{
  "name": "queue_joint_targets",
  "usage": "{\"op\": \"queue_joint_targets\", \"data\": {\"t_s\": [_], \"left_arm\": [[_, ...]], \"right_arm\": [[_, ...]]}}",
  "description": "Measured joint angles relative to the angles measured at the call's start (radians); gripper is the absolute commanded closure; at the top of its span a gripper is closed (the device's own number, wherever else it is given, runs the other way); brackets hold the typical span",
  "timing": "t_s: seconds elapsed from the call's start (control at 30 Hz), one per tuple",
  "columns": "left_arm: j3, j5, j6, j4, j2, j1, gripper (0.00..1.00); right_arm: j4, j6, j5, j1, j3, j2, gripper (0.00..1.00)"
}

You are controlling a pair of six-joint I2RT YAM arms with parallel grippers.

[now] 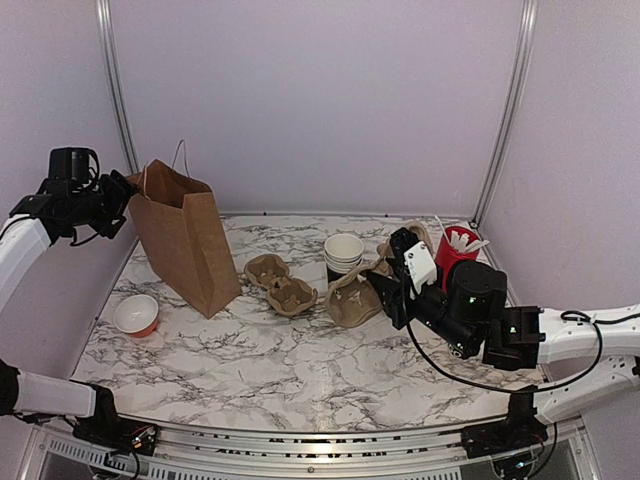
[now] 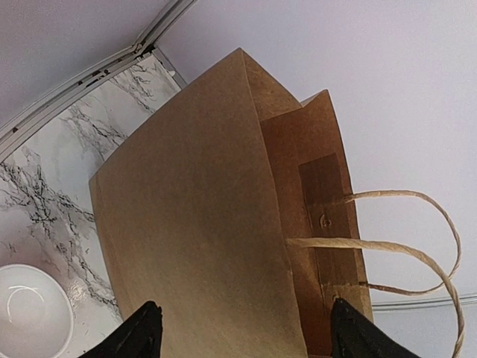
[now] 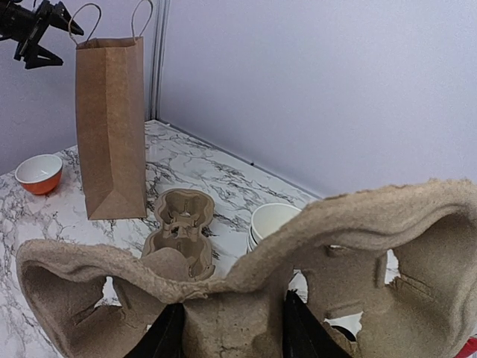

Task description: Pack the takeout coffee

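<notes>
**Tray pinched in R gripper; L gripper open by the bag**

L gripper [image 1: 120,197] hangs off the table's left edge, level w/ the top of the paper bag [image 1: 185,240]. Its jaws are wide apart w/ nothing gripped. In the wrist view the bag's open mouth and twine handles [image 2: 417,250] sit right ahead of it.

A bowl [image 1: 135,315], white inside and orange outside, sits nr the left edge, just beside the bag's foot. The bag stands upright at the back-left of the marble table [image 1: 300,370]. One two-cup pulp tray lies abt mid-table, just right of the bag.

Takeout cups [image 1: 344,255] are a short stack, black outside and white inside, top one open. The stack stands toward the back edge, a bit right of centre, apart from both grippers.

Just beside it, front-right, is a second pulp tray [image 1: 352,298], tipped up on edge. R gripper [image 1: 385,290] is closed on it, fingers [image 3: 168,335] pinching its middle web from both sides. Can't tell if the tray's lower edge touches the table.

A red cup [image 1: 455,252] w/ white stirrers stands behind the R arm, nr the back-right corner.
</notes>
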Motion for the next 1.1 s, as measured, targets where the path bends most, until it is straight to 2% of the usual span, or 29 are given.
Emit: {"op": "queue_joint_targets", "data": {"t_s": [0.3,0.4,0.57,0.77,0.97,1.1], "left_arm": [[0.0,0.056,0.015,0.027,0.07,0.001,0.29],[0.0,0.066,0.025,0.031,0.093,0.001,0.34],[0.001,0.074,0.05,0.037,0.099,0.001,0.54],[0.026,0.071,0.09,0.025,0.097,0.001,0.69],[0.079,0.064,0.171,-0.02,0.091,0.001,0.97],[0.157,0.068,0.252,-0.055,0.093,-0.005,1.0]], "right_arm": [[-0.004,0.001,0.0,0.0,0.0,0.0,0.59],[-0.004,0.001,-0.001,0.0,0.0,0.0,0.59],[-0.004,0.003,-0.002,0.0,0.0,0.0,0.59],[-0.006,0.003,-0.008,0.0,0.0,0.0,0.59],[-0.005,0.003,-0.014,0.0,0.003,0.002,0.59],[-0.005,-0.002,-0.028,0.0,0.008,0.006,0.59]]}}
